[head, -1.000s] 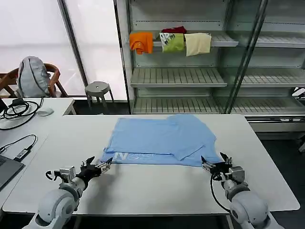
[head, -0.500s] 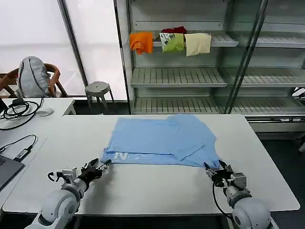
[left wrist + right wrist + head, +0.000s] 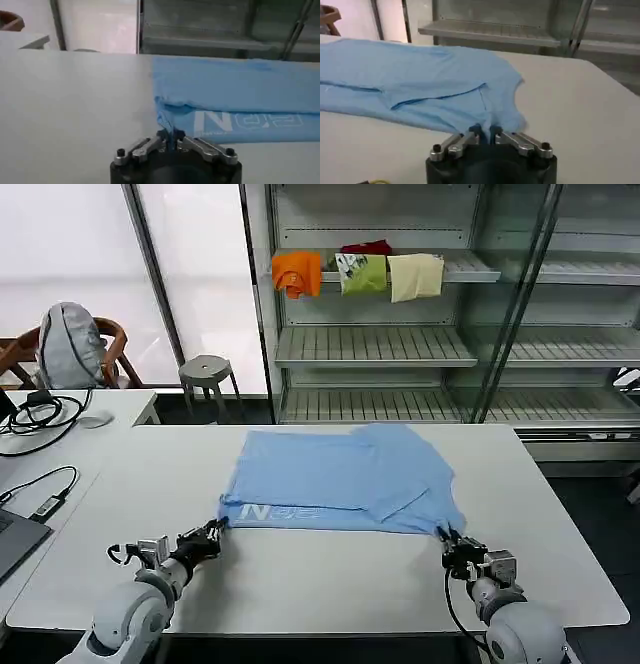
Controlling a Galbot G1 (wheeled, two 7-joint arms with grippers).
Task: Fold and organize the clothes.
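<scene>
Pinching both near corners of the light blue T-shirt (image 3: pixel 340 474) lying on the white table (image 3: pixel 300 574), left gripper (image 3: pixel 213 533) and right gripper (image 3: pixel 447 539) clenched; thin grips, probably risking slipping mid-fold.

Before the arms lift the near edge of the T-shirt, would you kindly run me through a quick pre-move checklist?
1. Left gripper shut on the near left corner of the T-shirt: ok, fabric sits between its fingers.
2. Right gripper shut on the near right corner: ok, fabric is pinched there too.
3. Both grips at the same near hem: ok in the head view.
4. Far half of the shirt lying flat: not ok, a folded flap and creases lie toward the right side.
5. Table between the grippers free of other things: ok.
6. Depth of fabric in each pinch: cannot tell.
</scene>
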